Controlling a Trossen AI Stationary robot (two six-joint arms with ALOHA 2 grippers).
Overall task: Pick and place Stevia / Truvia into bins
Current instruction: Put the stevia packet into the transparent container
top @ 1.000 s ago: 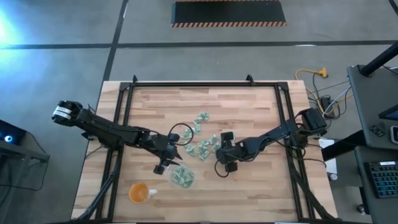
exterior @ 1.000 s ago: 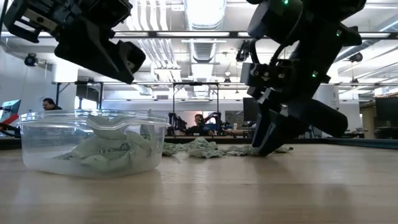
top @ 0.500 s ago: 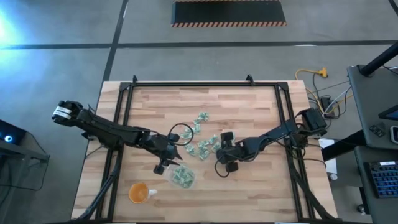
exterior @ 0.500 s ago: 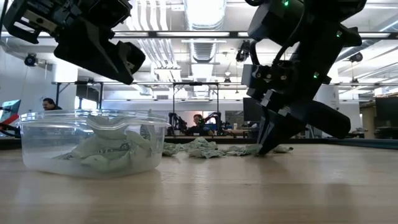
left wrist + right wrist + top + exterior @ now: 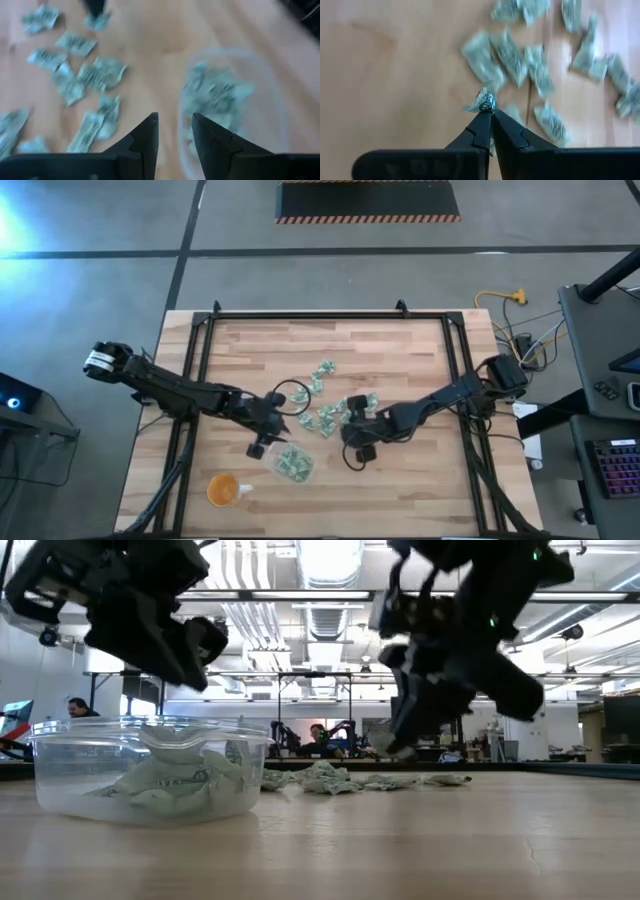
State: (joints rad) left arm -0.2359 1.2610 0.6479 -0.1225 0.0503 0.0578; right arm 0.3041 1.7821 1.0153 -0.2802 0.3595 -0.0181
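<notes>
- Right wrist view: right gripper (image 5: 489, 113) is pinched tight on 1 crumpled Stevia packet (image 5: 482, 102), which sticks out just past the fingertips, clear of the table.
- Packet's long axis: hard to call, it's scrunched; prob. runs across the finger line, not along it.
- High view: right gripper (image 5: 353, 437) sits just beside the loose packets (image 5: 328, 413); the bin (image 5: 292, 463) lies toward the left arm's side and nearer the table's front edge, close by.
- So carry = short move over to the bin's rim, then drop.
- Left gripper (image 5: 272, 427) hangs just by the bin, nearer it than the right; fingers (image 5: 146, 136) part-open w/ nothing between them.
- Low view: bin (image 5: 60, 745) already holds several packets.
</notes>
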